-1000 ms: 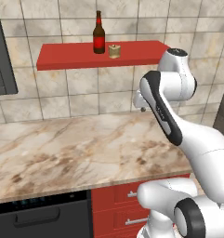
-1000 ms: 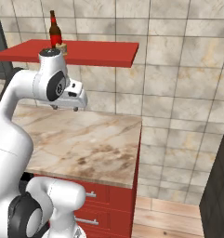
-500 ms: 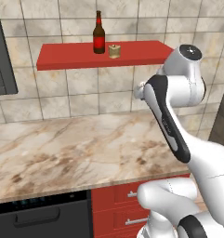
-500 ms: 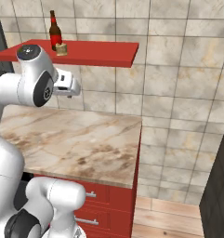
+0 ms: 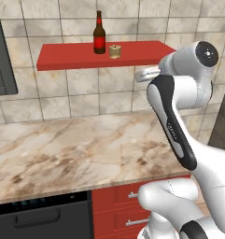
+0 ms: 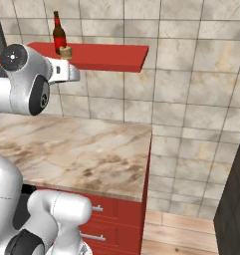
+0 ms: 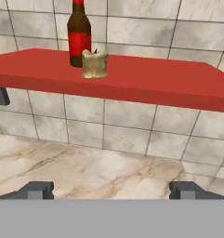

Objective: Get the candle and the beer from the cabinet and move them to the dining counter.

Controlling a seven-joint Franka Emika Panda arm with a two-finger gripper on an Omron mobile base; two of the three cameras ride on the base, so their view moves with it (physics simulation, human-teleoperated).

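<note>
Beer point(image 5: 99, 33) and candle point(image 5: 115, 51) are both sitting on the cabinet point(image 5: 67, 58), the thin red shelf board on the tiled wall, so neither has yet been lifted toward the dining counter. Taking the left base view from left to right, the bottle is standing upright near the middle of the board, the squat candle is resting just beside it on the right and a little nearer the front edge, and further right the white arm is rising past the board's right end with its wrist about level with the shelf. Below them the marbled desk point(image 5: 72, 154) is lying along the wall.

In the hand view the fingers point(image 7: 36, 189) are spread wide with nothing between them, and the gripper point(image 7: 111, 190) is pointing at the wall below the shelf edge, well apart from both objects. There the candle point(image 7: 95, 64) is partly covering the foot of the beer point(image 7: 78, 32), so the two are looking almost touching.

The main risk is judged to lie in that closeness: fingers closing around the candle could be nudging the bottle, and a tall slim-necked bottle on a board without sides could be tipping or rolling off onto the desk. A second risk is the height of approach; coming in too low, the fingers could be striking the front lip of the cabinet point(image 7: 132, 90). The arm's elbow is also standing close to the shelf's left end in the right base view, where a wide swing could be clipping it.
</note>
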